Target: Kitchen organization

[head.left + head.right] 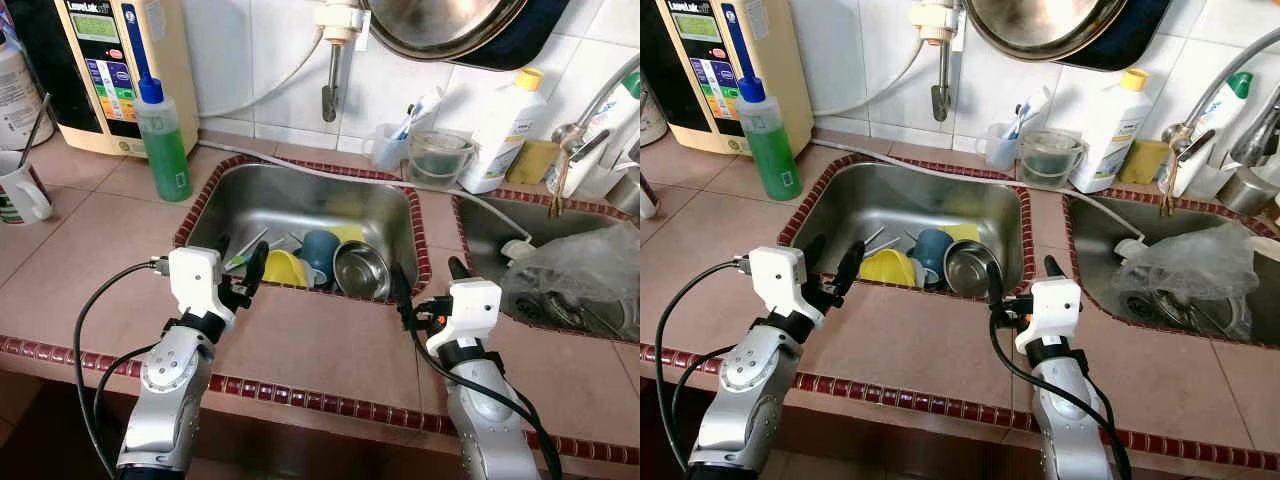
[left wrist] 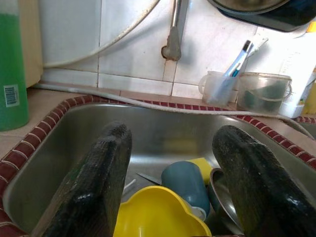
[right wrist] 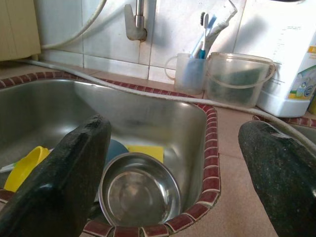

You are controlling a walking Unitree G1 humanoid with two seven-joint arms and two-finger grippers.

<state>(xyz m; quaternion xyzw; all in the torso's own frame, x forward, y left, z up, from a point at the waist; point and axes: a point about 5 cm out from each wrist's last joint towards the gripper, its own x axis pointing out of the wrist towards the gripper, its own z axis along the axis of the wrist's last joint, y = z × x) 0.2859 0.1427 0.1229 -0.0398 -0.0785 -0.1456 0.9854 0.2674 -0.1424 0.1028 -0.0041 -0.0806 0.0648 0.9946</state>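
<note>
Left gripper (image 1: 240,268) and right gripper (image 1: 428,287) are hovering at the near rim of the sink (image 1: 235,188), fingers spread, holding nothing. Beyond them, yellow cup (image 1: 283,268), blue mug (image 1: 318,250) and steel bowl (image 1: 361,270) are lying in the basin; green soap bottle (image 1: 163,145) is standing behind.

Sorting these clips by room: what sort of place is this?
A home kitchen, at the sink counter: a steel sink holding dirty cups and a steel bowl, a green soap bottle, and tiled walls.
</note>
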